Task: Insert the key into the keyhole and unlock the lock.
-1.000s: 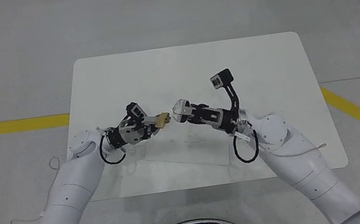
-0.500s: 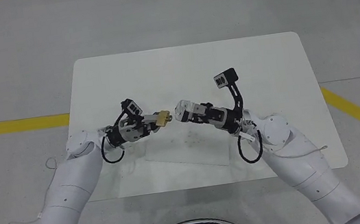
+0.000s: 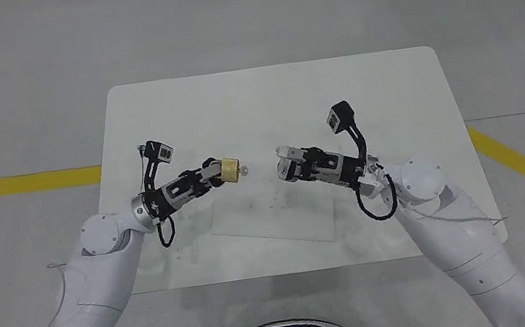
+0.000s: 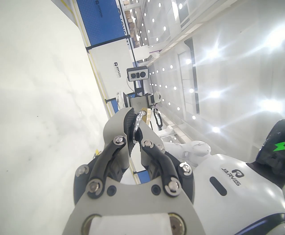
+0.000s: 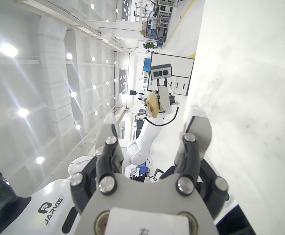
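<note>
Now left pincer (image 4: 136, 116) clamps brass lock (image 3: 232, 169) by shackle (image 4: 135, 129); right pincer (image 5: 153, 126) agape, well apart.

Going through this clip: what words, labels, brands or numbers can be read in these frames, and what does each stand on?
On the blue board in the room behind: a logo with a brand wordmark, not quoted.
On the white panel below it: the same kind of mark.
On the arm shell: a logo with a brand wordmark.
On the white label at the base of the right gripper: one character, cut off, unreadable.
On the lock: nothing legible.
</note>
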Controlling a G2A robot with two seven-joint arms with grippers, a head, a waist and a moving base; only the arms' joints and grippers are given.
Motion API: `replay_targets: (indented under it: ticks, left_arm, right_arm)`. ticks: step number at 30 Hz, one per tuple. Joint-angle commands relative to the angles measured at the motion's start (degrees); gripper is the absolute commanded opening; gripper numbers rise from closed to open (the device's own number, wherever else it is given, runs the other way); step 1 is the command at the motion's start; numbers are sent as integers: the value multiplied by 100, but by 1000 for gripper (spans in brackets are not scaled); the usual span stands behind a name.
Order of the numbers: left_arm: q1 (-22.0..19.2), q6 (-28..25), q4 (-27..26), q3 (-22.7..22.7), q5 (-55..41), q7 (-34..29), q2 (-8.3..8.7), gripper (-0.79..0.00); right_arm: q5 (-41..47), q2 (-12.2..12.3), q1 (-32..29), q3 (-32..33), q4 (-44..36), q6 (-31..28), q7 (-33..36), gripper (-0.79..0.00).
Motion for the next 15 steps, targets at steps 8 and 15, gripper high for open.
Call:
replay_targets:
  ticks: [8, 15]
  left_arm:
    - [42, -30, -8, -7, 128, 192, 18, -785]
    - [22, 59, 31, -4, 135, 136, 39, -785]
  right_arm:
    - [461, -123, 239, -355, 183, 352, 62, -416]
    - [319, -239, 517, -712, 313, 494, -145, -419]
